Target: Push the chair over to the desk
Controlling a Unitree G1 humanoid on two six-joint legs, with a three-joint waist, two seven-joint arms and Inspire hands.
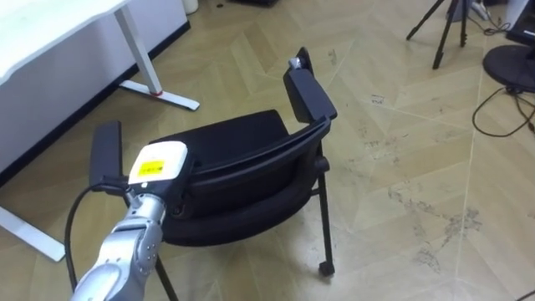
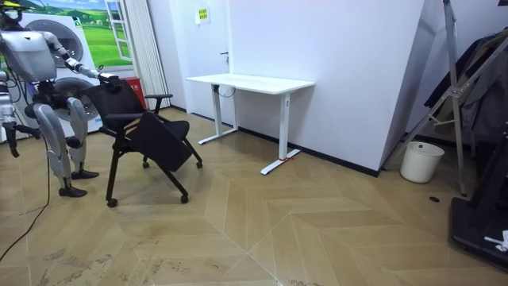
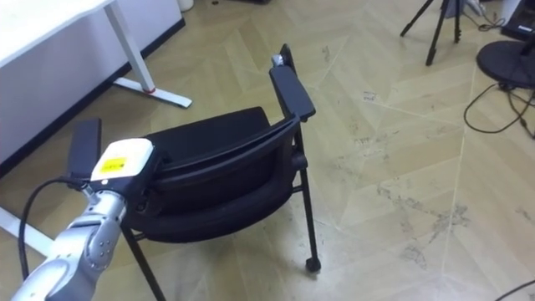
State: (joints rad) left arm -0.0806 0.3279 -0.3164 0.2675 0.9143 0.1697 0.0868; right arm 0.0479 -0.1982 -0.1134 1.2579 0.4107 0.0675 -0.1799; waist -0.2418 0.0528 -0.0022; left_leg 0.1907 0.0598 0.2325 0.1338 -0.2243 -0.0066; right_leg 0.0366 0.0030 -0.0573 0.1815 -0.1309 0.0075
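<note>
At the curved top rim of the backrest, my left hand (image 1: pixel 155 170) lies against the black chair (image 1: pixel 242 142), its back towards the camera; whether it grips the rim or merely presses on it I cannot tell. My brushed-metal forearm runs up to it from the lower left. The chair stands on a wooden floor (image 1: pixel 401 167) of pale, scuffed planks laid in angled panels, just beside the white desk (image 1: pixel 50 33) with its flat, smooth top and slim white metal legs. The seat is a rounded, padded black cushion, and the back is a thin, bowed black shell. Two flat, oblong armrests (image 1: pixel 309 92) stick out at the sides. Its legs are narrow black tubes, one ending in a small caster (image 1: pixel 326 269).

From the room view, I stand upright behind the chair, and my right hand (image 2: pixel 7 132) hangs by my side, too small there to say how it is held. A dark tripod (image 1: pixel 443 33) stands well apart.
</note>
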